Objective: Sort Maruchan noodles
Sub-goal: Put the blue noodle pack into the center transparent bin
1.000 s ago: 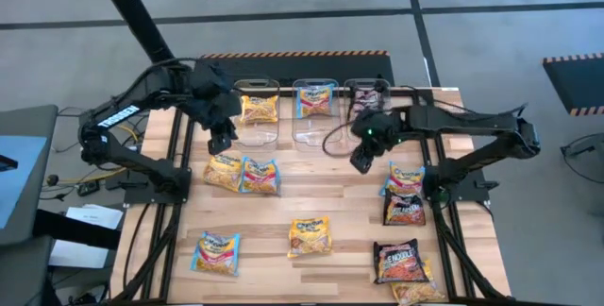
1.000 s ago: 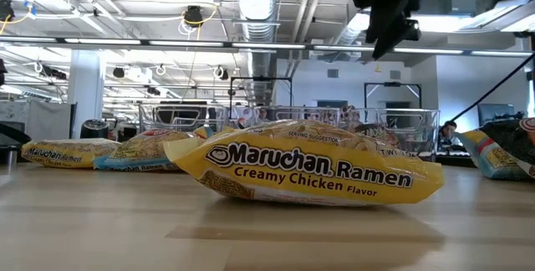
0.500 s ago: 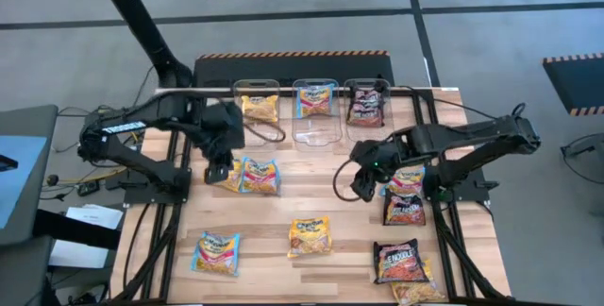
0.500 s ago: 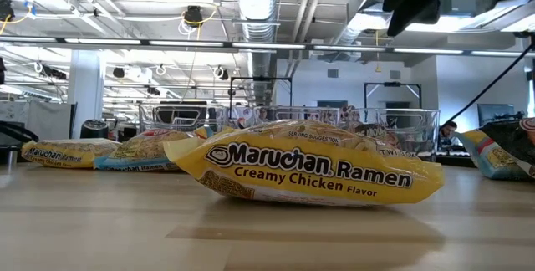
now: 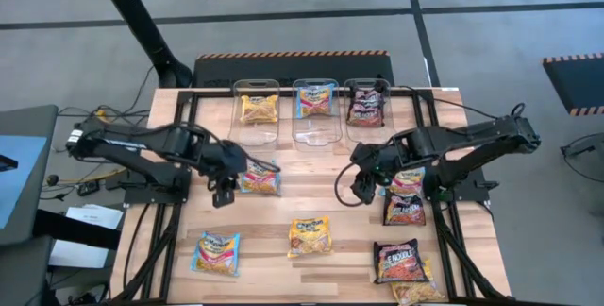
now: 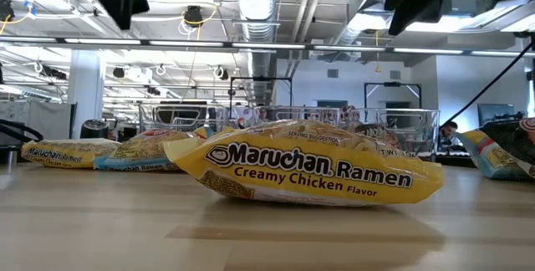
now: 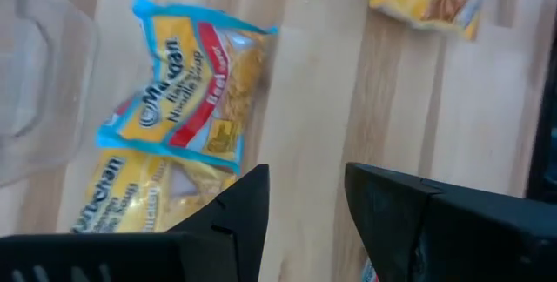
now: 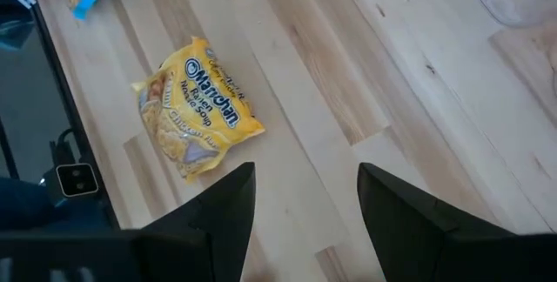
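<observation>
Maruchan noodle packets lie flat on the wooden table (image 5: 311, 188). A light blue packet (image 5: 261, 178) (image 7: 187, 99) lies against a yellow one (image 7: 130, 204) at the left. My left gripper (image 5: 224, 193) (image 7: 306, 186) hangs open above the table just near-left of this pair, holding nothing. My right gripper (image 5: 361, 191) (image 8: 305, 182) hangs open over bare wood, left of a blue-yellow packet (image 5: 408, 176) and a dark packet (image 5: 406, 210). A yellow packet (image 5: 310, 236) (image 8: 198, 118) (image 6: 309, 171) lies in the middle near the front.
Three clear bins stand along the far edge, holding a yellow (image 5: 257, 108), a blue (image 5: 315, 103) and a dark packet (image 5: 367, 106). More packets lie near the front: blue (image 5: 217, 252), dark (image 5: 396, 261), yellow (image 5: 415, 292). Black frame rails (image 5: 179, 155) flank the table.
My left gripper has come from the bins toward the table's near edge and down, ending beside the blue and yellow pair. My right gripper has swung from the bins toward the near edge, toward the right-hand packets, then held still. No packet has moved.
</observation>
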{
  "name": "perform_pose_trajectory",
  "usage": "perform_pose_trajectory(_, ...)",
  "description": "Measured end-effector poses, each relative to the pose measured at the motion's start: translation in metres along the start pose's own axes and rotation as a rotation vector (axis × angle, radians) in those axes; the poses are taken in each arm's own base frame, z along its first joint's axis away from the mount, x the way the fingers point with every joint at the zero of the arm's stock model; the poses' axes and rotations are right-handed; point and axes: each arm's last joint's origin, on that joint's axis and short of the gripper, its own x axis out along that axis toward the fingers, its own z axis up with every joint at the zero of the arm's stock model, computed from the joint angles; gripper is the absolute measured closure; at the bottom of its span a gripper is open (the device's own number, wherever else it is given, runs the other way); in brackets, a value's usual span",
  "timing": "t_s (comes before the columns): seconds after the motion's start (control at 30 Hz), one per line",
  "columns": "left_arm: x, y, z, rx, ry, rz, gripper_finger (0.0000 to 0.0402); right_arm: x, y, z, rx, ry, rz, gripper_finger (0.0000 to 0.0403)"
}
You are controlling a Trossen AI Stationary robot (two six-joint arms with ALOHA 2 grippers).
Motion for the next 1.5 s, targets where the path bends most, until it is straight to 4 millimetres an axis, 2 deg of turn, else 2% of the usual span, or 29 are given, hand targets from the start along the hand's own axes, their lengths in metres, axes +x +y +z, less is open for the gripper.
perform_pose_trajectory(0.1, 0.016, -0.004, -0.007, 0.020, -0.009, 0.019, 0.0262, 0.000, 0.000, 0.000, -0.004, 0.000, -0.001, 0.0175)
perform_pose_trajectory(0.27, 0.041, -0.008, -0.017, 0.149, -0.076, 0.119, 0.0262, 0.000, 0.000, 0.000, -0.006, 0.000, -0.001, 0.0175)
perform_pose_trajectory(0.53, 0.070, -0.007, -0.026, 0.264, -0.153, 0.182, 0.0262, 0.000, 0.000, 0.000, -0.010, 0.001, -0.002, 0.0175)
perform_pose_trajectory(0.87, 0.093, 0.011, -0.035, 0.264, -0.168, 0.210, 0.0262, 0.000, 0.000, 0.000, -0.022, 0.002, -0.002, 0.0175)
perform_pose_trajectory(1.13, 0.109, 0.014, -0.026, 0.386, -0.184, 0.227, 0.0262, 0.000, 0.000, 0.000, -0.032, 0.002, -0.002, 0.0175)
perform_pose_trajectory(1.5, 0.141, 0.020, -0.026, 0.425, -0.069, 0.254, 0.0262, 0.000, 0.000, 0.000, -0.032, 0.002, -0.002, 0.0175)
